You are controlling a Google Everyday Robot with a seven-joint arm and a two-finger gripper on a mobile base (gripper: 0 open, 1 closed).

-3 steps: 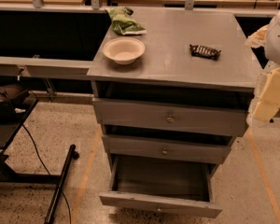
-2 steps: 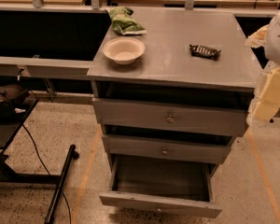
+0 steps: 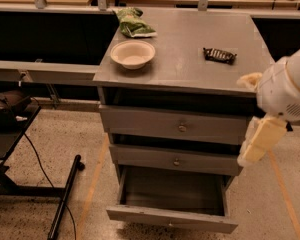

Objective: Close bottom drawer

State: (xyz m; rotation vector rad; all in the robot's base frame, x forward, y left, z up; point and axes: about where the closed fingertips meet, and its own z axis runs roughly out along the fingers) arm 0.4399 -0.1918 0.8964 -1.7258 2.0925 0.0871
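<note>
Gripper moved down over the last second | bottom drawer [image 3: 172,219] pulled out, lower centre | gripper [image 3: 262,140] at right edge, apart from it, grip state cannot tell | push not begun

You have the bottom drawer [image 3: 172,219] standing wide open, the gripper [image 3: 257,146] hanging higher up just beside the right edge of the cabinet [image 3: 190,39], and a bowl [image 3: 133,53] and bag [image 3: 134,24] on top.
</note>
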